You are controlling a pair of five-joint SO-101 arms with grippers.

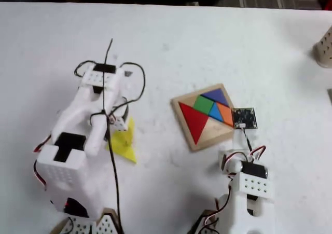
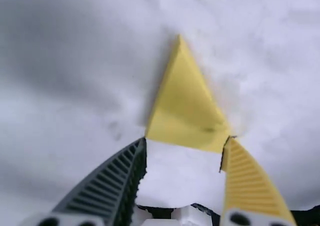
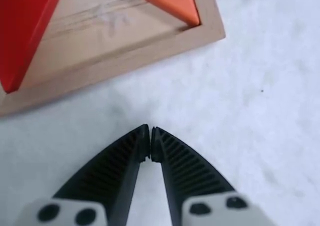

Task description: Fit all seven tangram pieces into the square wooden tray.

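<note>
Yellow triangle (image 2: 185, 105) lies flat on the white table (image 1: 218, 47), well apart from the square wooden tray (image 1: 220, 132), under the left arm. In the high view the arm covers a part of this piece. The left wrist view shows it whole, with the left hand (image 2: 186, 142) open wide at its broad edge: one fingertip stands at each corner of that edge, and I cannot tell if they press on it.

From the high view the tray is seen almost complete, and five pieces sit inside it: a red triangle (image 1: 196, 121), a green piece (image 1: 204, 105), a purple piece (image 1: 218, 96), a blue piece (image 1: 215, 112) and an orange piece (image 1: 225, 114). Bare wood shows beside the red one. The right wrist view gives the near rim of the tray, with the red and orange pieces and the bare wood between them. The right hand (image 3: 150, 132) is closed with its tips together, holding nothing, over the table just beside that rim.
</note>
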